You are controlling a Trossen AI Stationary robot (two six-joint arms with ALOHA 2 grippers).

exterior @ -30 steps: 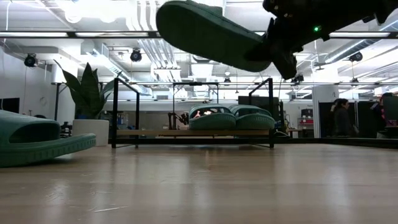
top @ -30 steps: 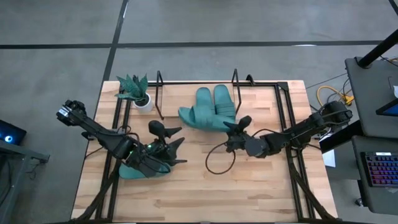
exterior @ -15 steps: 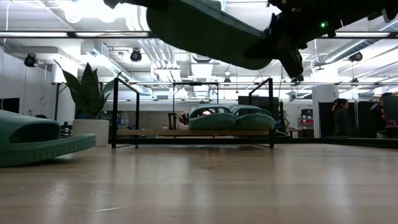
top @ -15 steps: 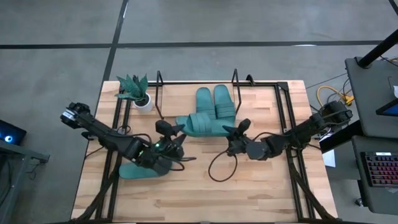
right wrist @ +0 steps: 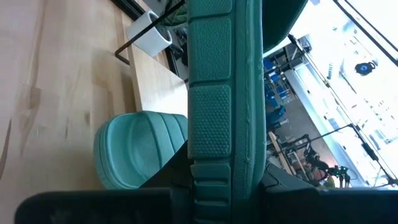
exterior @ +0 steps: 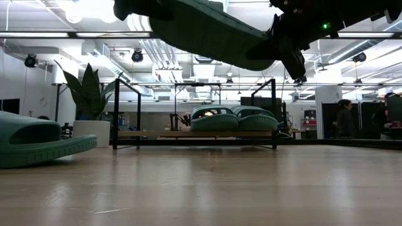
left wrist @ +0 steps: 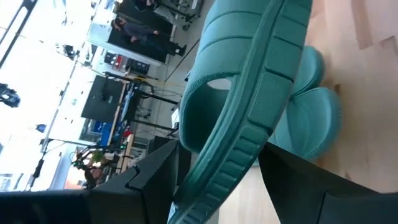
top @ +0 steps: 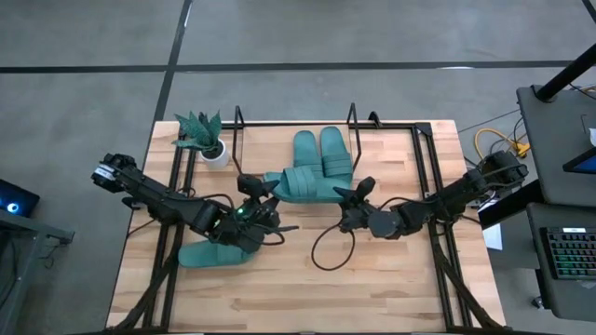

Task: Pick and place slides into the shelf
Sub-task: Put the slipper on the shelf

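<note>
My right gripper [top: 352,197] is shut on one teal slide [top: 303,183] and holds it in the air in front of the shelf [top: 238,144]. My left gripper [top: 264,200] is open, with a finger on each side of that slide's other end [left wrist: 242,112]. Two more slides [top: 321,149] lie side by side on the shelf board [exterior: 188,134]. Another slide [top: 207,253] rests sole-down on the table below the left arm, and shows at the left of the low view [exterior: 38,141]. My right gripper pinches the slide between its two fingers at the sole's end [right wrist: 221,155] nearest the right arm, coming level from the table's right. The slide is lifted clear and reaches out toward the left arm, its far end [exterior: 163,19] a little higher. My left gripper: I cannot tell whether a finger [left wrist: 155,180] touches the sole's edge.
A small potted plant [top: 203,135] stands at the table's far left, beside the shelf's left wire frame. A loop of black cable [top: 326,247] hangs from the right gripper. People stand in the room beyond the table [exterior: 344,119].
My left gripper moved from above the slide on the table toward the far right, up to the held slide, and its fingers now stand astride that slide's free end. The held slide swung slightly toward the near side and more level, still in the right gripper.
</note>
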